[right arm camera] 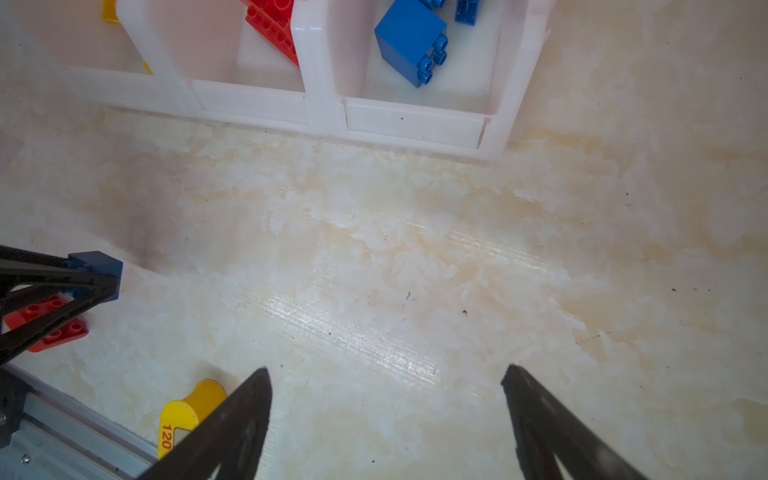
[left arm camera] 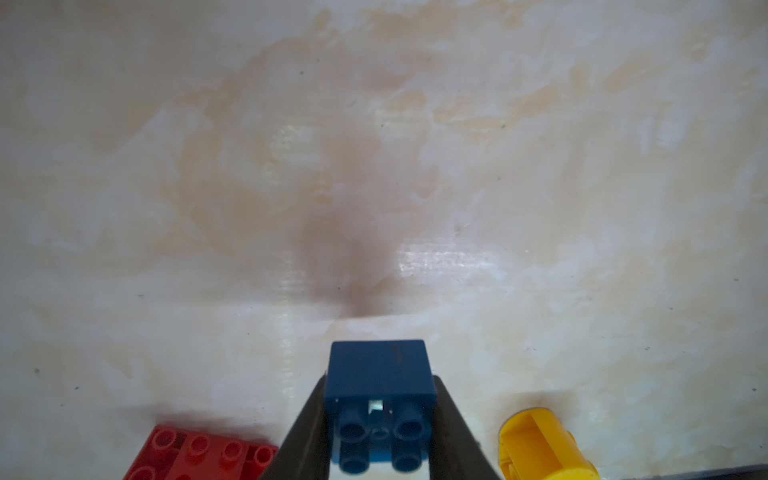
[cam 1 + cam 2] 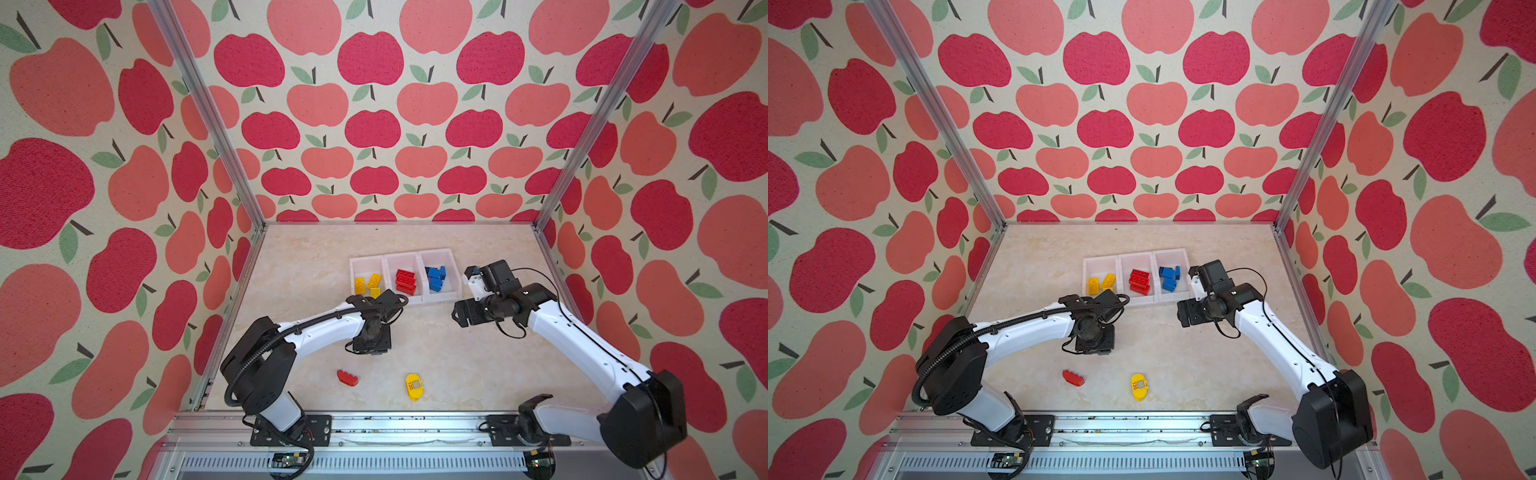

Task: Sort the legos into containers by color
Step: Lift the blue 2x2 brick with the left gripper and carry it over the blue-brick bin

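- The left gripper [image 2: 380,399] has its two black fingers [image 2: 305,432] drawn in narrow. They press against opposite sides of a small dark-blue square studded plastic brick [image 2: 380,374], whose studs face the wrist camera.
- I cannot tell whether that blue brick touches the cream marbled tabletop [image 2: 374,145] or hangs just above it. Its shadow lies close by.
- Near the held brick, a red studded plastic brick [image 3: 347,378] and a rounded yellow plastic piece marked "120" [image 3: 414,387] lie loose on the tabletop. The fingers touch neither.
- The right gripper [image 1: 386,374] stands wide, its black fingers [image 1: 235,432] well apart with only bare tabletop between them. It holds nothing.
- It hovers near the front of the three joined white open-top plastic bins [image 3: 365,264].
- In both top views the left bin holds yellow bricks [image 3: 365,284], the middle bin red bricks [image 3: 406,281] and the right bin blue bricks [image 3: 435,277].
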`<action>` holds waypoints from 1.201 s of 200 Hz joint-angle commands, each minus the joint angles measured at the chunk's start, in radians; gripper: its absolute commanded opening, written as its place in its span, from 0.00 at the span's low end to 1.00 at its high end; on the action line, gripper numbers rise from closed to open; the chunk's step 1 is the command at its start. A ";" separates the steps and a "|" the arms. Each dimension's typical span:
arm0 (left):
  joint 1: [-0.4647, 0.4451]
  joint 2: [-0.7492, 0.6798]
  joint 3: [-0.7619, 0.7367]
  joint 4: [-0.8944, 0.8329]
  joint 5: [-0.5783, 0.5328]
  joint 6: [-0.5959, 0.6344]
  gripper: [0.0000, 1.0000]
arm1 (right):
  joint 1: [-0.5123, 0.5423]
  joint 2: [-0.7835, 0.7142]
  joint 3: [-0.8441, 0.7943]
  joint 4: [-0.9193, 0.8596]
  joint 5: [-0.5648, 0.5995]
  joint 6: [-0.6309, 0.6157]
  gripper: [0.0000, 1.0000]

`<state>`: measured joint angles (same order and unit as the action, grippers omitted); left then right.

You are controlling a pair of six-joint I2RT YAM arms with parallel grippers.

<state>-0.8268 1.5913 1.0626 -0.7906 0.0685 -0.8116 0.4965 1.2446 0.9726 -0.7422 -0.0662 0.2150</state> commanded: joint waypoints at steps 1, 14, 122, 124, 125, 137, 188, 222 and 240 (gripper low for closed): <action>-0.005 0.015 0.101 -0.063 -0.040 0.057 0.24 | -0.010 -0.029 -0.038 0.026 -0.028 0.046 0.91; -0.005 0.034 0.158 -0.075 -0.045 0.080 0.24 | -0.013 -0.037 -0.057 0.034 -0.034 0.059 0.93; 0.026 0.344 0.711 -0.090 0.018 0.264 0.22 | -0.064 -0.134 -0.172 0.079 -0.067 0.139 0.98; 0.027 0.352 0.719 -0.091 0.019 0.267 0.22 | -0.064 -0.135 -0.172 0.080 -0.066 0.139 0.99; 0.027 0.356 0.726 -0.091 0.021 0.269 0.22 | -0.065 -0.136 -0.173 0.080 -0.066 0.140 0.99; 0.029 0.404 0.799 -0.093 0.031 0.287 0.22 | -0.065 -0.143 -0.175 0.080 -0.064 0.142 0.99; 0.052 0.589 1.040 -0.064 0.070 0.324 0.22 | -0.070 -0.167 -0.178 0.084 -0.057 0.159 0.99; 0.070 0.698 1.171 -0.040 0.094 0.331 0.22 | -0.074 -0.172 -0.181 0.085 -0.055 0.166 0.99; 0.082 0.748 1.234 -0.041 0.101 0.337 0.23 | -0.075 -0.179 -0.184 0.082 -0.054 0.168 0.99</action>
<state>-0.7628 2.2845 2.2101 -0.8345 0.1448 -0.5014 0.4290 1.0901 0.8055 -0.6582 -0.1177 0.3630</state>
